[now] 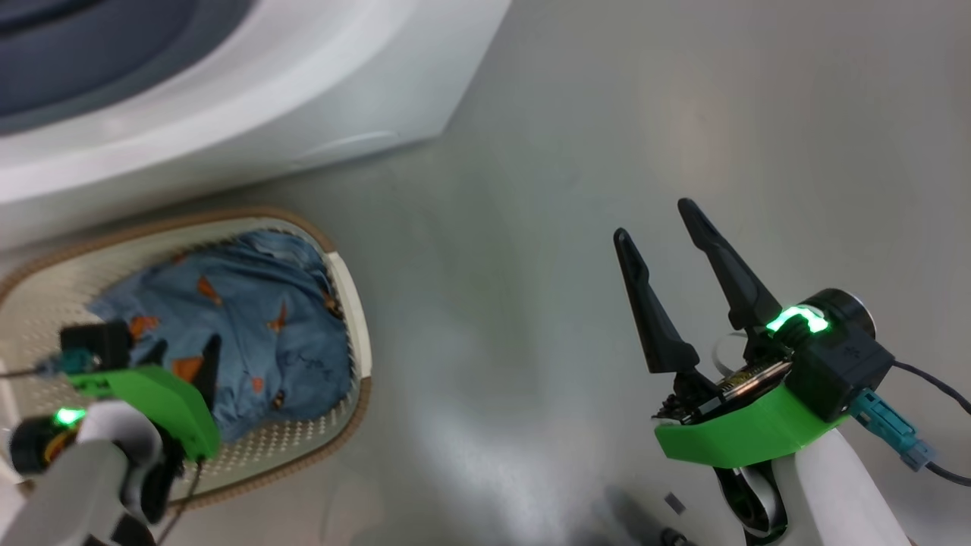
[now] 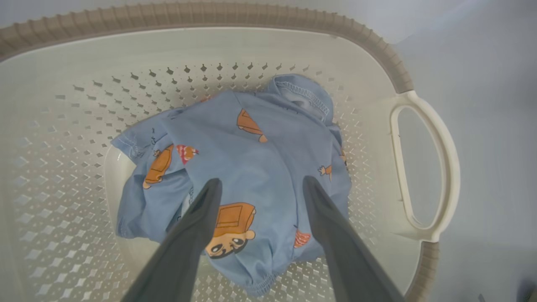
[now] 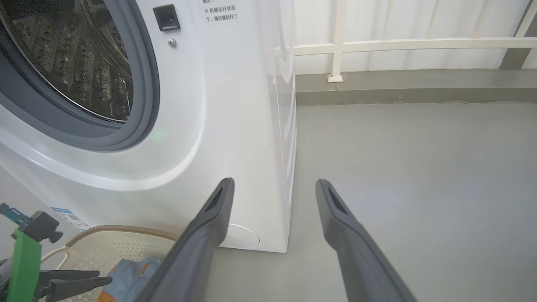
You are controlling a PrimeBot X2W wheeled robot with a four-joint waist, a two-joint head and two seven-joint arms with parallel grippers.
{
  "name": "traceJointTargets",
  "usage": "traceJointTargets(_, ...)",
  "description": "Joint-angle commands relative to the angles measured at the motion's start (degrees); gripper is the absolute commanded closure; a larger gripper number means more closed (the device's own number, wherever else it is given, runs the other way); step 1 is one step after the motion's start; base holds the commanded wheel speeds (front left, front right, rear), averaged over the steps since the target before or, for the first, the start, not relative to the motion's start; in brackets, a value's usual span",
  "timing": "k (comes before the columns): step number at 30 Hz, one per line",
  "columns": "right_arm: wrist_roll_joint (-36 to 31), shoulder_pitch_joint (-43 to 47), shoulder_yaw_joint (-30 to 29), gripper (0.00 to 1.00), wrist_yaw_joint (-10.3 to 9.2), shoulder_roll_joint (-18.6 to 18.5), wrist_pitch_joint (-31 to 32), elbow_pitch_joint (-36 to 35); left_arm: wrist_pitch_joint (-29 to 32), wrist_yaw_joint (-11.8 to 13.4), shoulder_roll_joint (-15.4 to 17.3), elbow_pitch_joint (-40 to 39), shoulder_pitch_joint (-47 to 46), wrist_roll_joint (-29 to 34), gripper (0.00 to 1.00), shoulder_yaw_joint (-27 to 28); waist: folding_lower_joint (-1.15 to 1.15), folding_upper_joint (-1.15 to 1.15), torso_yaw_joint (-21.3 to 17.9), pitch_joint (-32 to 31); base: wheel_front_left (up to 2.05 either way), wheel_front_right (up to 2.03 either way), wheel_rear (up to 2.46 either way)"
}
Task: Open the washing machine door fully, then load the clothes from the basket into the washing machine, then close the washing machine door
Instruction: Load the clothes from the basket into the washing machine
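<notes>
The left claw hangs spread over the basket, its two long dark fingers parted above the clothes and pinching nothing. Whether the tips touch the fabric cannot be told.

The basket is cream plastic, a rounded rectangle with walls and bottom pierced by rows of small holes, a ribbed brown woven-look rim and a smooth looped handle. The clothes lie crumpled in its middle: soft light blue cloth with stitched hems, printed with orange and brown cartoon figures.

The basket sits on the floor, just in front of the washing machine, a glossy white box with a curved front. In the right wrist view its mouth stands uncovered, showing the perforated steel drum ringed by a grey rubber gasket. Right of the mouth are a small black square latch socket and Chinese writing, of which the line 请勿强制开门 can be read. A small blue label, too small to read, sits low on the front, and a round cap is set near the bottom corner.

The floor is smooth, grey and faintly shiny. Over it, well apart from the basket, the right claw is spread and empty.
</notes>
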Motion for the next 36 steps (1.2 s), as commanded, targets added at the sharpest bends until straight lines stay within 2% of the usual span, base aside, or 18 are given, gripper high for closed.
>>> traceJointTargets(1, 0.4, 0.1, 1.3, 0.0, 0.09, 0.3, -0.3, -1.8, 0.0, -0.1, 2.2, -0.1, -1.0, -0.8, 0.0, 1.2, 0.0, 0.0, -2.1, 4.6, 0.0, 0.0, 0.0)
traceJointTargets(10, -0.2, -1.1, 1.6, 0.0, 0.09, 0.3, -0.3, -4.7, 0.4, -0.1, 3.0, 4.3, -8.5, -3.9, 0.0, -0.4, 0.0, 0.0, -2.0, 11.1, 0.0, 0.0, 0.0)
traceJointTargets(36, -6.1, 0.5, 1.4, 0.0, 0.09, 0.3, -0.3, -8.1, -3.6, -0.1, -1.9, 14.7, -20.0, -9.7, 0.0, -8.7, 0.0, 0.0, 1.5, 19.9, 0.0, 0.0, 0.0)
